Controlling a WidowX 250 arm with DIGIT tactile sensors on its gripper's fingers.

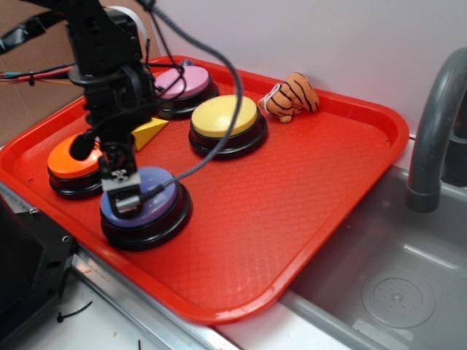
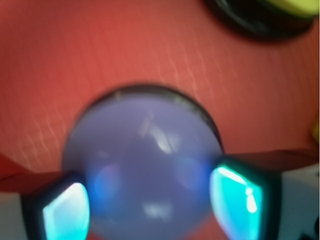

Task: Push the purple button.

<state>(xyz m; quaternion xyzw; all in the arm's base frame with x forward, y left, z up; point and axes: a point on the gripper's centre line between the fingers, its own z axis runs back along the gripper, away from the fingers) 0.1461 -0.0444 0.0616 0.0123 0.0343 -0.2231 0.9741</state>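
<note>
The purple button (image 1: pixel 149 204) is sitting by the front-left edge of the red tray (image 1: pixel 306 219), and the gripper (image 1: pixel 124 195) is standing directly over its dome. In the wrist view the fingers (image 2: pixel 240 200) are flanking the button (image 2: pixel 142 165) at 3 and 9 o'clock, spread wide and holding nothing. Approach appears complete; whether the dome is being pressed cannot be told. The orange button (image 1: pixel 73 166) is lying just beside it at 10 o'clock.
</note>
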